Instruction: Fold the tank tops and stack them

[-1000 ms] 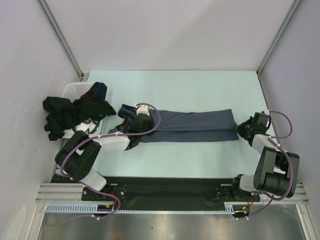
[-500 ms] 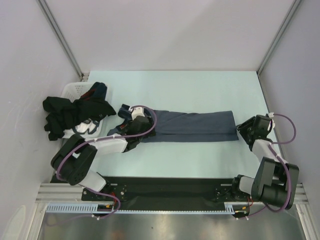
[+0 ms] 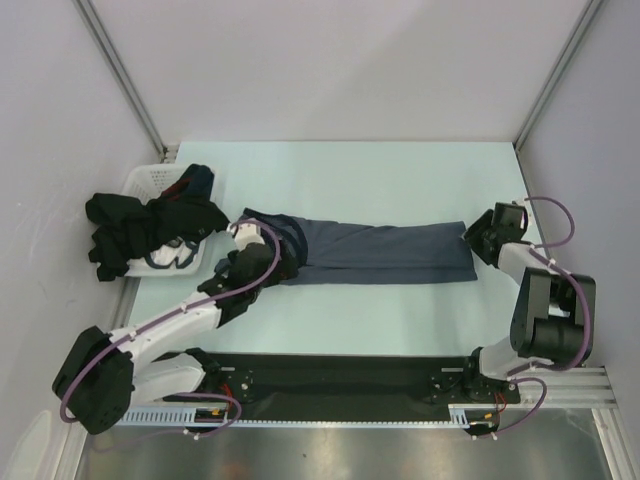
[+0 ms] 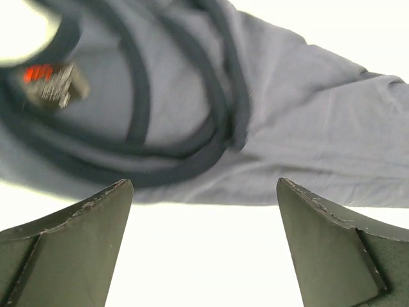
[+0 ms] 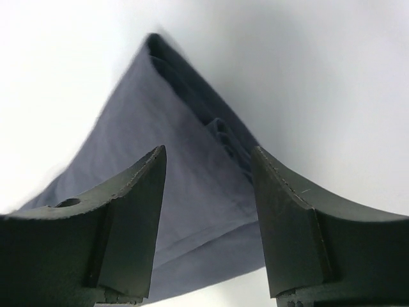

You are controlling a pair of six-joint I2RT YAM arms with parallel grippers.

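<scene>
Pale tabletop [image 3: 400,180], enclosed by white walls.

Blue top [image 3: 390,252]: folded into a long narrow strip and lying flat across the middle of the tabletop. The strap end is to my left and the hem end to my right.

Black top [image 3: 125,230]: unfolded, heaped at the left edge and draped over a white basket [image 3: 140,180]. Its nearest fold comes close to the strip's strap end.

Left arm: folded back with its elbow raised out to the left and behind its base, reaching diagonally forward and to the right, with the forearm sloping down to the tool. Left tool [image 3: 262,245] sits at the strap end of the strip. Its jaws stand wide apart with nothing between them. The wrist view shows bare tabletop in the gap. Just ahead of the fingertips are the looped dark trim [image 4: 211,121] and a blurred red label [image 4: 54,83]. I cannot tell whether the tool touches the cloth.

Right arm: elbow raised above its base, forearm angled forward, wrist turned left toward the hem end. Right tool [image 3: 480,236] is beside the hem's far corner. Its jaws are parted and grip nothing. The wrist view shows the layered corner of the blue top lying beyond and between the fingers.
</scene>
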